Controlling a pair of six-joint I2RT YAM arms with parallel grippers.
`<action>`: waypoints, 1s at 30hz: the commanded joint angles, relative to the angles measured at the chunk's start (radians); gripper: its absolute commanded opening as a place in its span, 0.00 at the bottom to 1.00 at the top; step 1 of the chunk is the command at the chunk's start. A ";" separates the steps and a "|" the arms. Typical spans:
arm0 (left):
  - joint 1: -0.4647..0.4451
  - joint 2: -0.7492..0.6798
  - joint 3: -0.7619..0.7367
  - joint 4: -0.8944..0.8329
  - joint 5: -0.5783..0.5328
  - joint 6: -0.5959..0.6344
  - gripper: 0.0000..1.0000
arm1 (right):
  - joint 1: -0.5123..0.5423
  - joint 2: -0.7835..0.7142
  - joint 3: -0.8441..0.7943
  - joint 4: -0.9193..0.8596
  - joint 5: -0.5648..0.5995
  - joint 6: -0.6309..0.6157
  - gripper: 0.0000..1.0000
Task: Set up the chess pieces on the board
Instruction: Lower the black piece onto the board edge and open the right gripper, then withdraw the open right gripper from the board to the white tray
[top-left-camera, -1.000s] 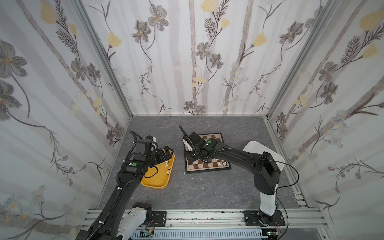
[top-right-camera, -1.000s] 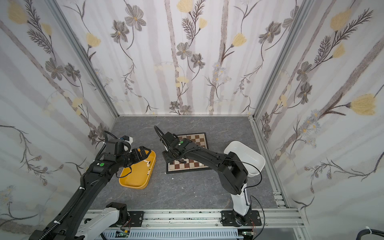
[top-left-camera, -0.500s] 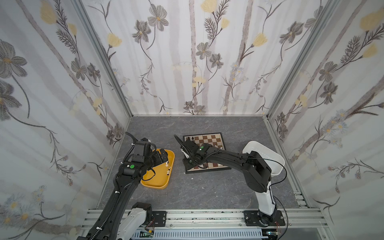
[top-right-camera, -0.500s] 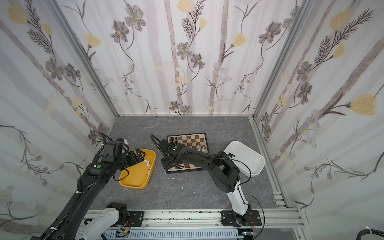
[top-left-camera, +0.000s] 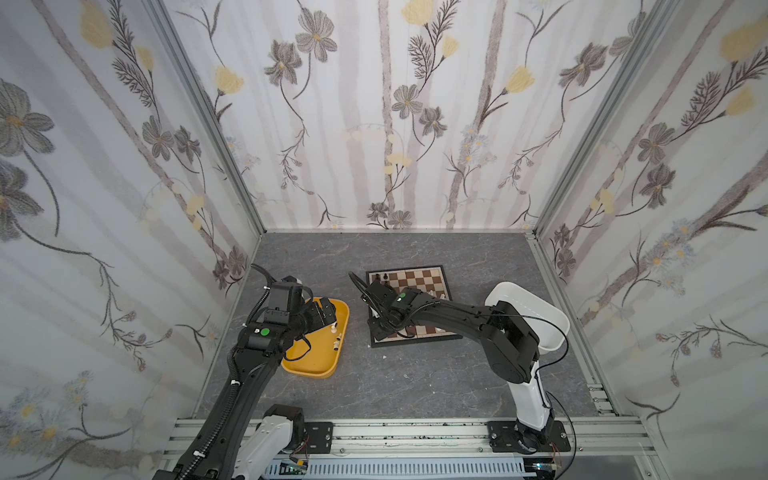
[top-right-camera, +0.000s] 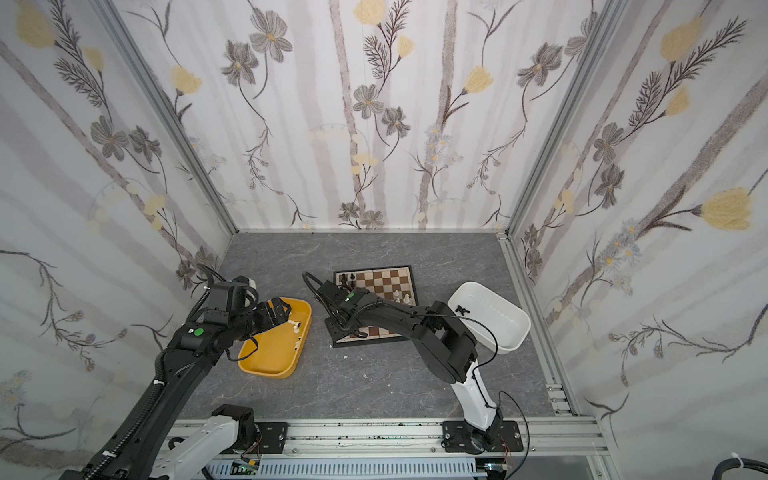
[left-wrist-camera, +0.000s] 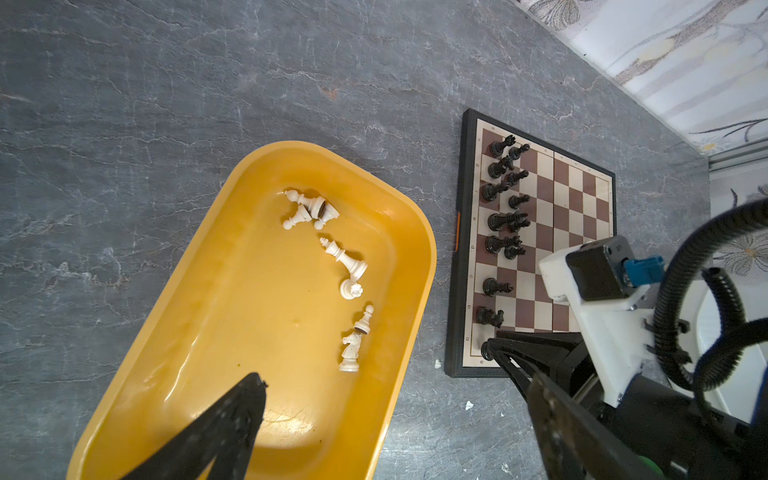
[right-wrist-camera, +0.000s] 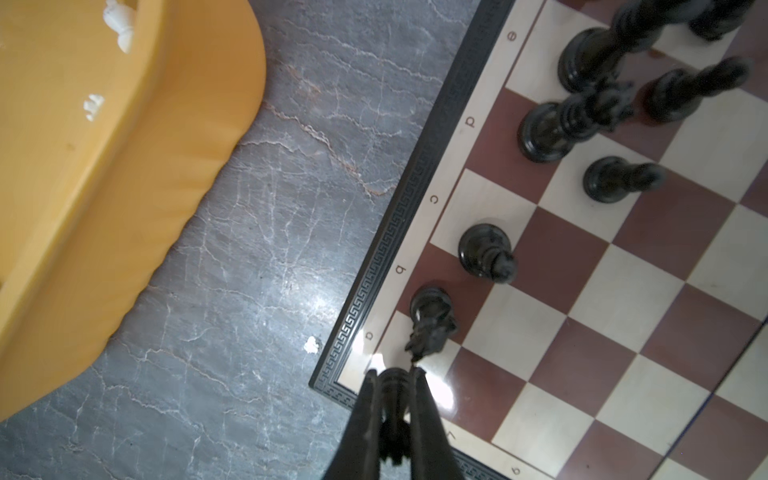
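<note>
while left gripper (left-wrist-camera: 397, 374) gapes, right gripper (right-wrist-camera: 395, 374) pinches a tiny chess piece (right-wrist-camera: 392, 388) — glossy black.

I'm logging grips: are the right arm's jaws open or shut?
Shut on a black chess piece: the right wrist view shows the right gripper with its jaws pinching it over the board's corner square.
</note>
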 joint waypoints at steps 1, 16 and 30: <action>0.000 0.002 0.007 0.009 0.003 0.005 1.00 | -0.001 0.014 0.010 0.013 0.014 0.000 0.14; 0.001 0.006 0.008 0.011 0.005 0.008 1.00 | -0.005 0.011 0.011 0.022 0.025 -0.003 0.32; -0.042 0.034 0.008 0.090 0.162 0.009 1.00 | -0.372 -0.509 -0.378 0.072 0.095 0.122 0.35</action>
